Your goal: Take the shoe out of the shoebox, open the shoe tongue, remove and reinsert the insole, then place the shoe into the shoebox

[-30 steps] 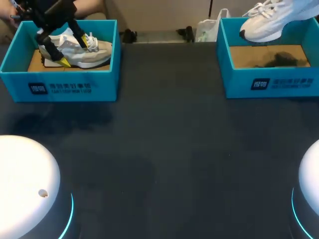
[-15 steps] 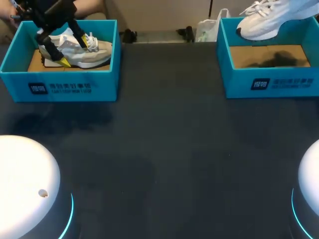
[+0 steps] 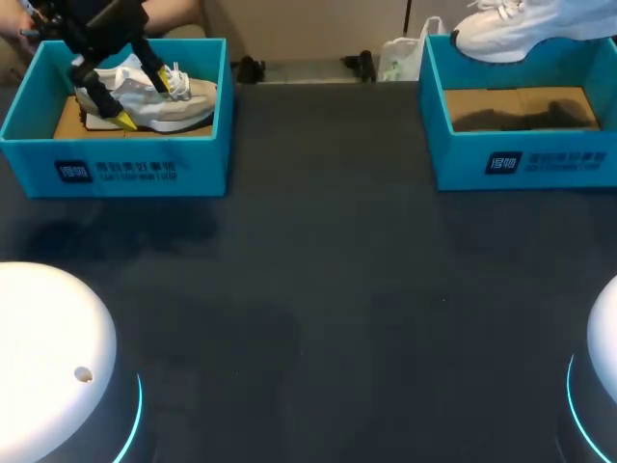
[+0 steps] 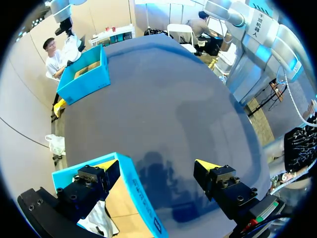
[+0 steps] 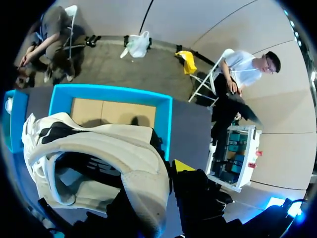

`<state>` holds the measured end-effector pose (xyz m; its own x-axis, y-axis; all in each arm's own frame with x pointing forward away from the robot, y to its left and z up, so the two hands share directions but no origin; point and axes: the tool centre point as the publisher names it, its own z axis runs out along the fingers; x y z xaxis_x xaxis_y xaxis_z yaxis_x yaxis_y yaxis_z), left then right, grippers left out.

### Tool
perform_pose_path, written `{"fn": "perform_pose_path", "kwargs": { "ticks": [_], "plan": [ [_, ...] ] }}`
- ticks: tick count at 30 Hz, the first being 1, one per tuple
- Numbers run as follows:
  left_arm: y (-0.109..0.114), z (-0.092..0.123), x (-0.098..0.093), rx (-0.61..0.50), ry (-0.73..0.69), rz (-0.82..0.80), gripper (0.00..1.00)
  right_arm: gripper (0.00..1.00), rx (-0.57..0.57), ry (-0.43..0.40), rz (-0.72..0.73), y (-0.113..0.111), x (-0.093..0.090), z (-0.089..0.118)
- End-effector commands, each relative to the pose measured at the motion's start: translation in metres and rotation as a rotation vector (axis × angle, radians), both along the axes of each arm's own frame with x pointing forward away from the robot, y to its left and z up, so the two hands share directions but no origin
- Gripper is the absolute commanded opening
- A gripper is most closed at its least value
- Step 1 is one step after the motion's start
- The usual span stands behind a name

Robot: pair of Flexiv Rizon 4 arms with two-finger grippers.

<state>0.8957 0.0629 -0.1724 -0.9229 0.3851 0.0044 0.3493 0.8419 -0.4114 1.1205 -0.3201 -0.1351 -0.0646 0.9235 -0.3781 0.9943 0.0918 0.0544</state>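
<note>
Head view, from above and behind the robot. White mesh sneaker (image 3: 506, 27) hangs in the air over the blue cardboard shoebox at the far right corner (image 3: 521, 159) of the dark table (image 3: 318, 289). It is clear of the box's rim, and its shadow falls on the bare brown floor inside. Its long axis runs along the table's far edge, with the toe towards the table's middle. At the far left corner a second blue cardboard shoebox (image 3: 116, 164) holds a beige and white sneaker (image 3: 183, 108). The left gripper (image 3: 150, 103) is held high over that shoe with its yellow tips spread wide.

Left wrist view. The left gripper's fingers stand far apart and grip nothing. One wall of the far-left box runs between them, so one finger is over the box and the other is over the table. A little of the beige and white sneaker shows beneath the finger inside the box.

Right wrist view. The right gripper (image 5: 168, 173) carries the white mesh sneaker by its heel. One yellow fingertip (image 5: 184, 165) lies against the outside of the heel wall and the other is hidden by the shoe. As the shoe hangs free, the grip is judged to be closed on that wall. The shoe's opening faces the camera and its toe points away from the fingers. The far-right box lies below and beyond it. The right arm alone is placed to set this shoe down, and the left arm is well apart at the opposite corner.
</note>
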Motion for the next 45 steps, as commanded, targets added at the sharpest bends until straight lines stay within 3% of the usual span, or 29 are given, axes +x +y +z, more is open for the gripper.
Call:
{"fn": "perform_pose_path", "kwargs": {
  "ticks": [1, 4, 15, 23, 33, 45],
  "plan": [
    [0.000, 0.000, 0.000, 0.002, 0.000, -0.001, 1.00, 0.00, 0.003, -0.005, 0.001, 0.000, -0.003, 0.002],
    [0.000, 0.000, 0.000, 0.002, 0.000, -0.001, 1.00, 0.00, 0.003, -0.005, 0.001, 0.000, -0.003, 0.002],
    [0.000, 0.000, 0.000, 0.002, 0.000, -0.001, 1.00, 0.00, 0.019, 0.001, -0.027, -0.018, -0.014, -0.028],
    [0.000, 0.000, 0.000, 0.002, 0.000, -0.001, 1.00, 0.00, 0.051, 0.029, -0.021, -0.015, -0.021, -0.049],
    [0.000, 0.000, 0.000, 0.002, 0.000, -0.001, 1.00, 0.00, 0.051, 0.029, -0.021, -0.015, -0.021, -0.049],
    [0.000, 0.000, 0.000, 0.002, 0.000, -0.001, 1.00, 0.00, 0.083, 0.048, -0.083, -0.011, -0.019, -0.086]
  ]
}}
